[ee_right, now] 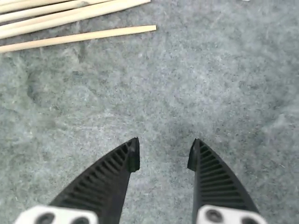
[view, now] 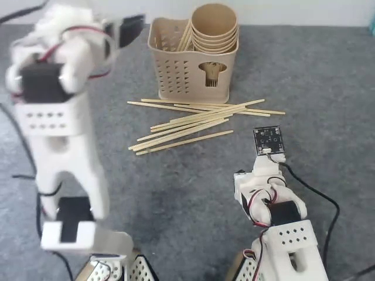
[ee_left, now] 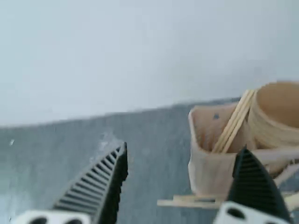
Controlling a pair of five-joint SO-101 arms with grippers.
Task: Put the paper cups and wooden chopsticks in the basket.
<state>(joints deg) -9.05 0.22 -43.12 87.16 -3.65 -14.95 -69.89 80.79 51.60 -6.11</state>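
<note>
A beige slotted basket (view: 193,67) stands at the back of the grey mat. It holds a stack of paper cups (view: 214,26) and a few wooden chopsticks (view: 186,36). Several loose chopsticks (view: 196,124) lie fanned out in front of it. My left gripper (ee_left: 184,156) is raised in the air to the left of the basket (ee_left: 212,161), open and holding nothing. The cups (ee_left: 275,116) sit beyond its far finger. My right gripper (ee_right: 164,148) hangs open just above bare mat, with the nearest chopsticks (ee_right: 79,36) a short way ahead of its tips.
The left arm (view: 58,134) towers over the mat's left side. The right arm (view: 275,205) sits low at the front right, its wrist camera board (view: 268,140) close to the chopstick pile. A pale wall (ee_left: 140,56) rises behind the mat.
</note>
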